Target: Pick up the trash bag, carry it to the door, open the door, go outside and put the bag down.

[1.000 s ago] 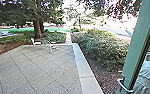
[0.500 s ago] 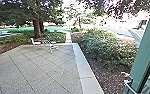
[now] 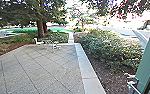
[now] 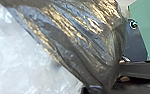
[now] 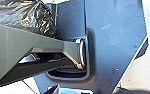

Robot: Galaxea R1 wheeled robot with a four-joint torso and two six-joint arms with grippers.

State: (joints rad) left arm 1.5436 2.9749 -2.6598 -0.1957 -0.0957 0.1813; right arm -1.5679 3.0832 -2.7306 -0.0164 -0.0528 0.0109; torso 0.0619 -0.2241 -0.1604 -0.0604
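The dark, shiny trash bag (image 4: pixel 73 37) shows large in the left wrist view, its plastic drawn together into a narrow gather. At that gather my left gripper (image 4: pixel 96 88) is shut on it. Crinkled black plastic of the bag (image 5: pixel 38 18) also appears in the right wrist view, beyond the robot's jointed bar. The state of my right gripper cannot be made out. In the head view, a green door edge (image 3: pixel 149 58) stands at the right, with a pale metal handle (image 3: pixel 131 81) low beside it.
A paved patio (image 3: pixel 38 67) spreads ahead, bordered by a pale concrete strip (image 3: pixel 87 68). Bushes (image 3: pixel 111 50) and mulch lie to its right. A white chair (image 3: pixel 38 42) and a small table (image 3: pixel 55 45) stand at the far edge, near a tree trunk (image 3: pixel 40 28).
The head camera's view has shifted slightly. The green door edge and its handle sit farther right, displaced more than the background, and more of the bushes and road shows beside them.
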